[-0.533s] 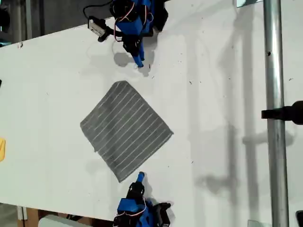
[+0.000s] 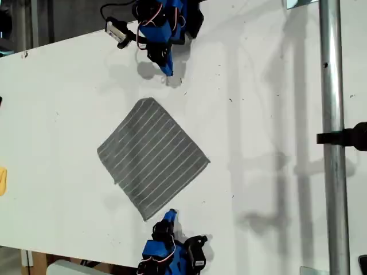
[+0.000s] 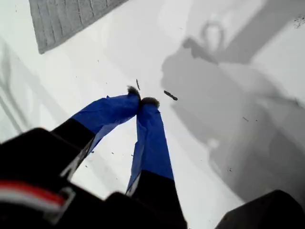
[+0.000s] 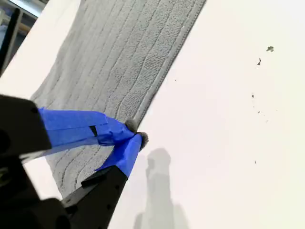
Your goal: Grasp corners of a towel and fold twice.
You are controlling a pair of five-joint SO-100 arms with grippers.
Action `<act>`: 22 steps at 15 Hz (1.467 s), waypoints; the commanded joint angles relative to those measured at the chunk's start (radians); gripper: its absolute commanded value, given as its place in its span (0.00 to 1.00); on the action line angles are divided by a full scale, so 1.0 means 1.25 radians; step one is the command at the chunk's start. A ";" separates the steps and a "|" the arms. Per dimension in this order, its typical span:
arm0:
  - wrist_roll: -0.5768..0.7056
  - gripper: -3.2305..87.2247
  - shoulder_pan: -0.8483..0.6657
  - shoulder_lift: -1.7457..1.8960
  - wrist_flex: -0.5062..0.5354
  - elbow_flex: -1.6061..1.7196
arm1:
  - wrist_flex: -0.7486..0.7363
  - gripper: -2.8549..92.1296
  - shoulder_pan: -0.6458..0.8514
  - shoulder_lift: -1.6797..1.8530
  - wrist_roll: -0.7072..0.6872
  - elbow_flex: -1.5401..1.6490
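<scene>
1. The towel (image 2: 152,158) lies flat and unfolded on the white tabletop (image 2: 69,86), left of centre in the exterior view, turned like a diamond with one of the corners (image 2: 149,101) toward the view's top and another (image 2: 148,217) toward its bottom.
2. My first gripper (image 3: 141,100) hangs over bare tabletop near the top corner, jaws pressed together, holding nothing; the towel's edge (image 3: 71,19) lies apart from it.
3. My second gripper (image 4: 136,134) sits at the towel's bottom corner, tips together right at the hem (image 4: 162,71), clamping no cloth.
4. A metal pole (image 2: 332,137) runs down the exterior view's right.
</scene>
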 commanded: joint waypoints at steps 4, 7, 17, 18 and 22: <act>-0.045 0.04 -0.011 0.002 -0.002 0.009 | -0.002 0.03 -0.042 -0.001 -0.013 -0.010; -0.076 0.01 0.027 0.002 -0.028 0.006 | -0.005 0.03 -0.049 0.005 -0.013 -0.015; -0.194 0.00 0.110 -0.550 -0.087 -0.482 | -0.055 0.03 0.029 -0.306 -0.220 -0.326; -0.187 0.00 0.118 -0.654 -0.099 -0.567 | -0.054 0.03 0.071 -0.404 -0.293 -0.410; -0.180 0.00 0.164 -1.012 -0.080 -0.882 | -0.001 0.03 0.200 -0.766 -0.592 -0.783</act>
